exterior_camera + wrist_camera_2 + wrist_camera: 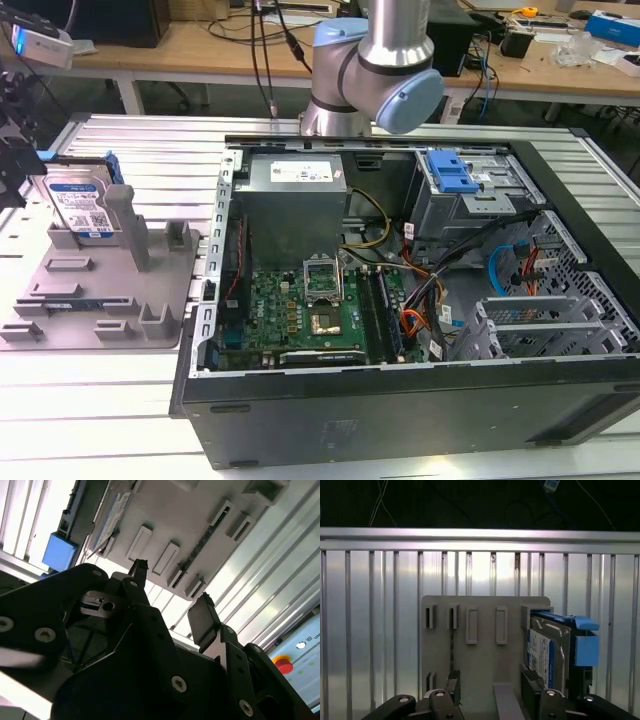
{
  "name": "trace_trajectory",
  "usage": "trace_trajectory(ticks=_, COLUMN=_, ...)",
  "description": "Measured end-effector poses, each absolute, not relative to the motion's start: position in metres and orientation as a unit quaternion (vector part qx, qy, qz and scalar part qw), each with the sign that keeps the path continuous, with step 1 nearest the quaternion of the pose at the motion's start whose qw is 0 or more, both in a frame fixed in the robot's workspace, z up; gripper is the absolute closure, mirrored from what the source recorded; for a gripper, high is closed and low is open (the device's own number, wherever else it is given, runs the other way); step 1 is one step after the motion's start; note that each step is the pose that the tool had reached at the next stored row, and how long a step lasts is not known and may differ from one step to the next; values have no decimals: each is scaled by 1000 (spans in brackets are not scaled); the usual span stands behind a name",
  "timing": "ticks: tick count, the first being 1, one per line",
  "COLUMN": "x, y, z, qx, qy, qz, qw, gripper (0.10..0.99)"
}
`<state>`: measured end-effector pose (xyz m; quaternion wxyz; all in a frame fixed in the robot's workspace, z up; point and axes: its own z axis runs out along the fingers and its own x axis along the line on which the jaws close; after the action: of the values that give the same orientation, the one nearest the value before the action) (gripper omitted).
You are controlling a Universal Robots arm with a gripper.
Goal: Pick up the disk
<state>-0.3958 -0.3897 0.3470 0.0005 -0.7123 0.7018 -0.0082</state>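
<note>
**Open gripper sits beside the standing disk, not around it: danger of hitting its edge**

The disk [82,205] stands on its edge in a slot of the grey fixture [110,300], at the exterior view's left, well apart from the open computer case [400,410]. A tall grey post [128,228] stands just beside it. In the first wrist view the gripper [492,682] hangs over the fixture with its fingers [531,678] apart and nothing between them. The disk [551,652] is not inside the gap. It lies on the outer side of one finger, and that finger seems in line with the labelled face.

In my judgement this offset is the main danger. If the gripper goes down as it is, that finger can land on the top edge of the disk or scrape the label. A grip only on the blue side rail [586,647], which is plastic, may slip or twist. A pull that is not straight can jam the disk in its slot and lift the fixture with it.
</note>
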Motion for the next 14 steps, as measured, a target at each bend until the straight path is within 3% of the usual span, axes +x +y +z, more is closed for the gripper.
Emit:
trace_trajectory(ticks=11, x=-411, y=-326, z=347, qx=-712, qy=702, qz=-8, qw=0, gripper=486)
trace_trajectory(ticks=14, x=-417, y=-322, z=346, qx=-712, qy=702, qz=-9, qw=-1, gripper=486)
